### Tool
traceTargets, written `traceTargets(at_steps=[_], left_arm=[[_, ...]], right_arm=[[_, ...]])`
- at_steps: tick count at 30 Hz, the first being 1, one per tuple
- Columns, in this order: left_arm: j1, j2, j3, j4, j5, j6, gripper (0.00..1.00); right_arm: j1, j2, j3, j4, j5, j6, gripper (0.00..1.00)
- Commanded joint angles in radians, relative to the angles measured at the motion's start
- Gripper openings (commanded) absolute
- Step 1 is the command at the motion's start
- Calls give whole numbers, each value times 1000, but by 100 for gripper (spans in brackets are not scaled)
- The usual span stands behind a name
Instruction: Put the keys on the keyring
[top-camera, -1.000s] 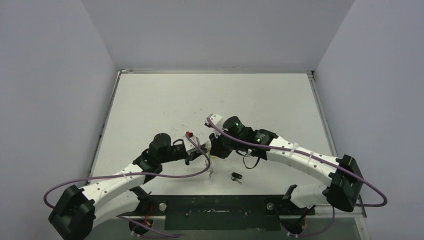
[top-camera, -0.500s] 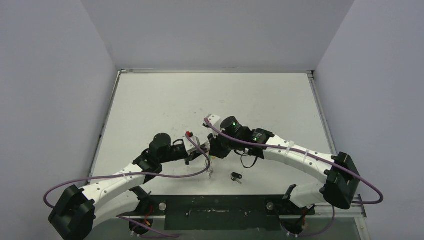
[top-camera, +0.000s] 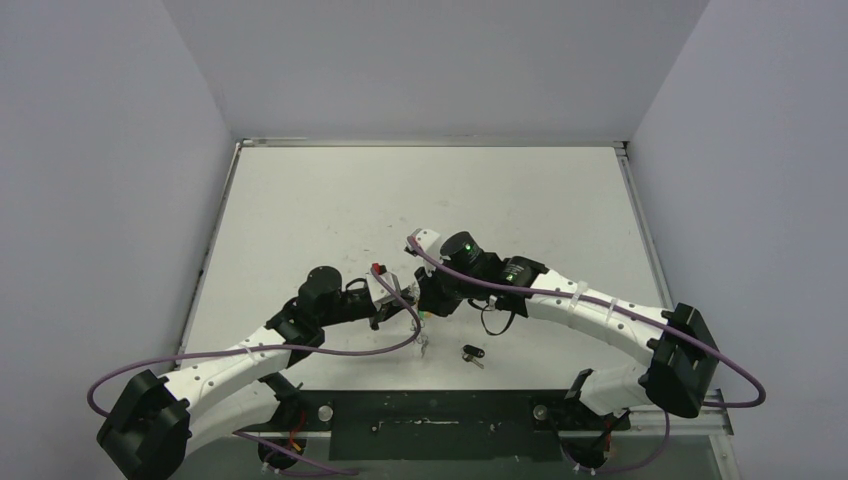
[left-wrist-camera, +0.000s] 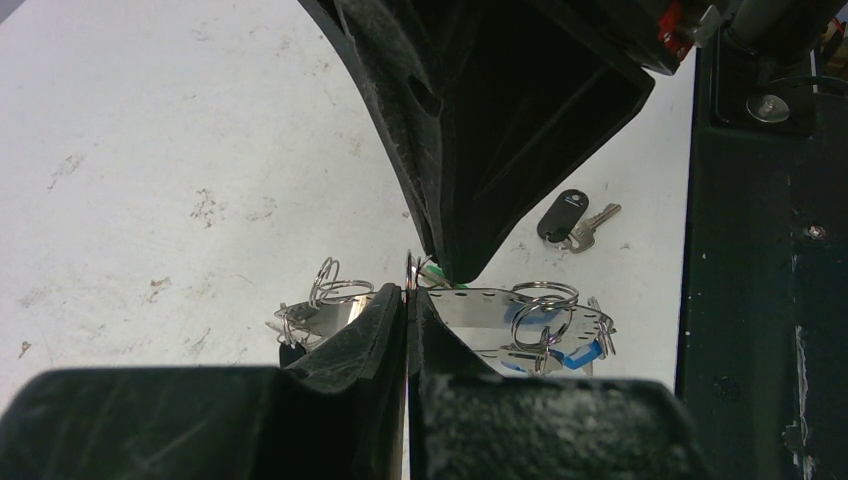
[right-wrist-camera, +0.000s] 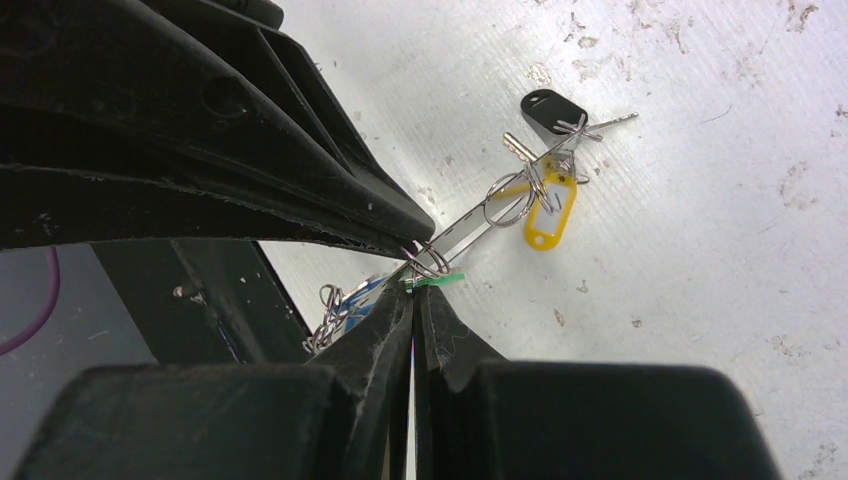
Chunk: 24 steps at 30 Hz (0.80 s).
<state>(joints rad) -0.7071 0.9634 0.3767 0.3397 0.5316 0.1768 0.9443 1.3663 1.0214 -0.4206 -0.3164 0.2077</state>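
Observation:
The keyring (right-wrist-camera: 470, 225) is a thin shiny metal band with small holes, held up between both grippers. It also shows in the left wrist view (left-wrist-camera: 480, 305) and dimly from above (top-camera: 422, 345). My left gripper (left-wrist-camera: 408, 292) (top-camera: 413, 318) is shut on it where a small split ring sits. My right gripper (right-wrist-camera: 412, 292) (top-camera: 424, 308) is shut on a key's green tag (right-wrist-camera: 440, 280), tip to tip with the left. A yellow tag (right-wrist-camera: 545, 215), a black key head (right-wrist-camera: 548, 108) and a blue tag (left-wrist-camera: 580, 352) hang on the band by split rings. One black-headed key (left-wrist-camera: 562, 217) (top-camera: 472, 354) lies loose on the table.
The black base plate (left-wrist-camera: 760, 300) runs along the table's near edge, just beyond the loose key. The white table (top-camera: 420, 200) stretches away behind the grippers, walled on three sides. Purple cables (top-camera: 330, 352) trail from both arms.
The right arm has shifted slightly left toward the left gripper. The left arm, the keyring and the loose key have stayed in place.

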Motion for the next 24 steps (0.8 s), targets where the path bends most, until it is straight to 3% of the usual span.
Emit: traceTargets(at_steps=[1, 24], left_arm=[[-5, 2, 37, 19, 10, 2, 0], [-3, 3, 34, 23, 6, -2, 0]], right_arm=[[6, -29, 41, 53, -44, -22, 0], [8, -75, 23, 56, -47, -54, 0]])
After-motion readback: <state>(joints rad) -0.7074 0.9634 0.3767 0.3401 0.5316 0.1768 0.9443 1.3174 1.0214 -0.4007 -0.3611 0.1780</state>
